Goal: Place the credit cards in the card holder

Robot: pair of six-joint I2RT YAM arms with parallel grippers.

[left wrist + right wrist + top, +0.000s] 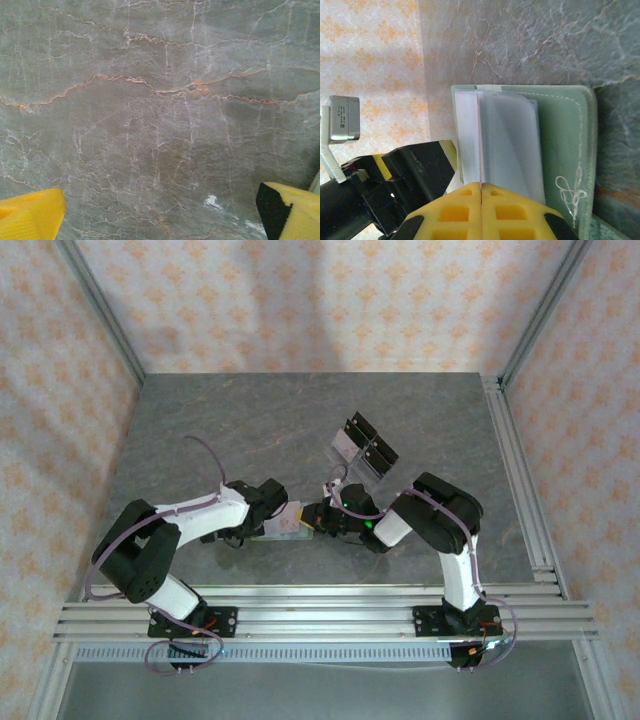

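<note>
The card holder, a sage-green wallet, lies open on the marble table; in the top view it shows as a pale patch between the two arms. My right gripper is shut on a thin pinkish-white credit card, seen edge-on and reaching from the jaws over the wallet's clear pocket. In the top view that gripper sits at the wallet's right edge. My left gripper is wide open over bare marble, its yellow fingertips far apart, just left of the wallet.
A clear acrylic rack with black pieces stands behind the grippers, mid-table. A left-arm finger sits close beside the wallet's left edge. Aluminium rails bound the table on the right and at the front.
</note>
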